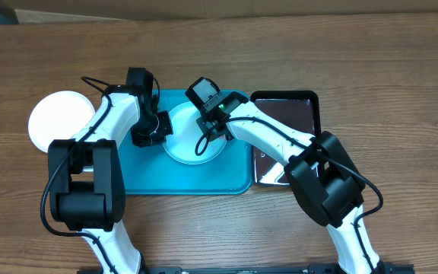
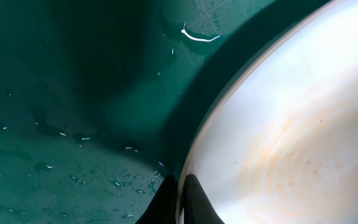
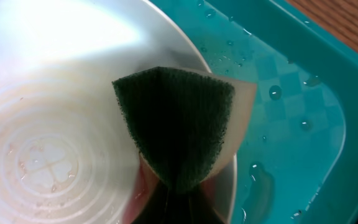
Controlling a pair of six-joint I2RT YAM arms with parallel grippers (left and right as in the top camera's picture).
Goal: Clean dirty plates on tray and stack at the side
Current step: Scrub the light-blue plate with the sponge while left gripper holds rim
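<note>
On the teal tray (image 1: 150, 176) at the middle of the counter (image 1: 401, 61), we see our left fingers (image 2: 197, 202) pinching the rim of the pale blue plate (image 1: 182, 138), our right fingers (image 3: 166, 208) clamping a green sponge (image 3: 176, 124) against its faintly smeared face, and a white plate (image 1: 55, 118) lying on the wood just left of the tray.

Smeared plate (image 1: 185, 150): overhead, the left gripper covers its left edge, the right one its upper right. My left wrist view cuts it off at the right and bottom.
Left gripper (image 2: 180, 198): I see only two dark tips at the bottom edge, astride the plate's rim.
Right gripper (image 3: 171, 205): its dark fingers show at the bottom edge of my right wrist view, pinching the sponge (image 3: 179, 124).
Black tray (image 1: 280, 95): the right arm crosses it diagonally.
White plate (image 1: 55, 118): the left arm crosses its right edge.
</note>
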